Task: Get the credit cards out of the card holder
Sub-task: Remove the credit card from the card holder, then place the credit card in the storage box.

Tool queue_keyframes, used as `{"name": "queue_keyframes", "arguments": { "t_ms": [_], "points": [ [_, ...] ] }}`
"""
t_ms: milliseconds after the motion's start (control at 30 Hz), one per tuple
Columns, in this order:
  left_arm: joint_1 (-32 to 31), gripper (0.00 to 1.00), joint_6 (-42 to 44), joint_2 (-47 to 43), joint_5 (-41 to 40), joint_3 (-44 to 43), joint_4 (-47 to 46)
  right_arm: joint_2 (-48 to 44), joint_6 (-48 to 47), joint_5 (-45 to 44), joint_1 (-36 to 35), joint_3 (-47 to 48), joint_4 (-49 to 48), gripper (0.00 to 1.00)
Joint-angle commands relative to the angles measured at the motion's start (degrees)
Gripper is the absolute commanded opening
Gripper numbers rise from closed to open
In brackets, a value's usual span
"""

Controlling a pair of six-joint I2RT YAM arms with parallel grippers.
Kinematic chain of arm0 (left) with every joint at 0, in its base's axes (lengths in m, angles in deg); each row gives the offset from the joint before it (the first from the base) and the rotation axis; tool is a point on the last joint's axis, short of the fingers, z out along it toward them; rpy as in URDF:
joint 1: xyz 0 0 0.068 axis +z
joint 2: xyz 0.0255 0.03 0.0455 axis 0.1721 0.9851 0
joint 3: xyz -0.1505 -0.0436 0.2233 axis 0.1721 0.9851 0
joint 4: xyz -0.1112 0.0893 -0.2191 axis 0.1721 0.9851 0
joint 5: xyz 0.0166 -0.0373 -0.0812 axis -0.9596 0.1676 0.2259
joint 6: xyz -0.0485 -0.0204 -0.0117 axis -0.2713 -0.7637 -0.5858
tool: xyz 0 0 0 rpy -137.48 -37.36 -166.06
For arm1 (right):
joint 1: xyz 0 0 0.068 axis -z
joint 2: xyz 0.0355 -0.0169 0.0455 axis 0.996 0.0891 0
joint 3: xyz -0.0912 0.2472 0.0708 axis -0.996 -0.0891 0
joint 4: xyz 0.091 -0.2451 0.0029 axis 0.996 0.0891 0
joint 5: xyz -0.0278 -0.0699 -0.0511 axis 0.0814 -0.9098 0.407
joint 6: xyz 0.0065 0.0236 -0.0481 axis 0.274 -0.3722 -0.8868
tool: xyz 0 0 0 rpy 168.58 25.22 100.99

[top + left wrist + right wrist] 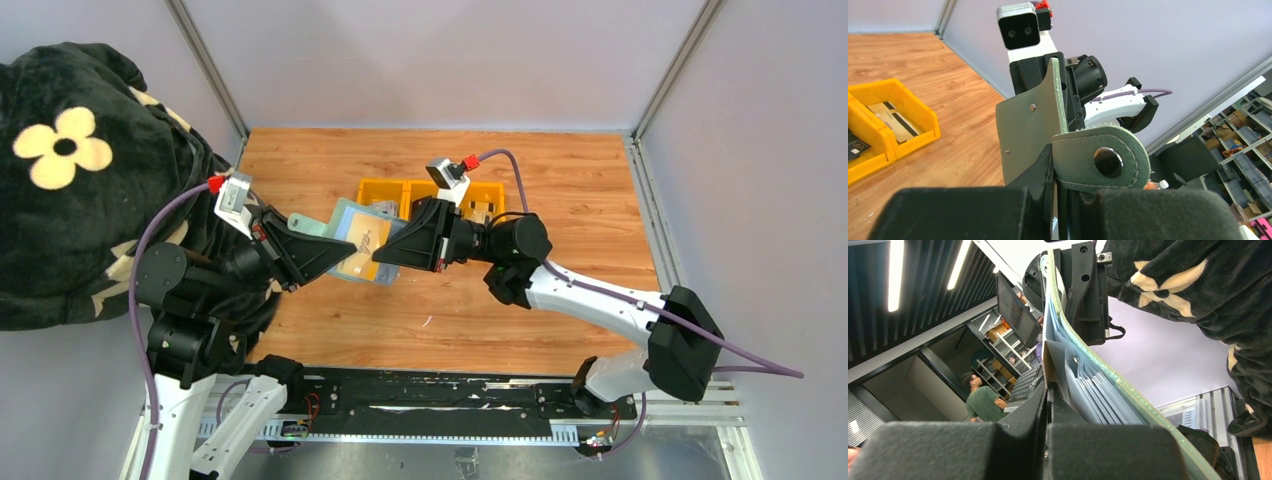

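The card holder (350, 218) is up in the air above the wooden table (560, 180), spread open between the two arms, its pale inside facing up. A tan card (362, 248) sits in one of its pockets, and that is where the right gripper (387, 257) has its tips. From the right wrist, the fingers (1023, 410) are pressed tight together with the thin tan edge running down into the seam between them, right beside the row of clear pockets (1098, 390).

On the other side, the left gripper (338, 258) pinches the holder's sage-green cover. From the left wrist, the flap stands upright out of its fingers (1038, 175) and the snap tab (1098, 160) curls over just above them.

Behind the holder lies the yellow tray (380, 188) on the table, well apart from both grippers. A beige card with a dark stripe (890, 117) lies flat in one of its compartments.
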Motion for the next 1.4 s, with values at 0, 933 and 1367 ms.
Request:
{"name": "queue_keyframes", "arguments": {
  "t_ms": [0, 933, 1367],
  "points": [
    [0.0, 0.04, 1.4, 0.4, -1.0, -2.7, 0.0, -3.3, 0.0, -0.2, -0.6, -0.3, -5.2, 0.00],
    [0.0, 0.00, 29.6, 1.5, -11.9, -8.6, 17.7, -17.9, -39.1, 0.8, 35.0, 0.1, 81.0, 0.00],
    [0.0, 0.00, 36.4, 1.5, -6.8, -9.6, 25.2, 0.4, -54.5, -24.4, 36.8, 11.7, 93.1, 0.00]
  ]
}}
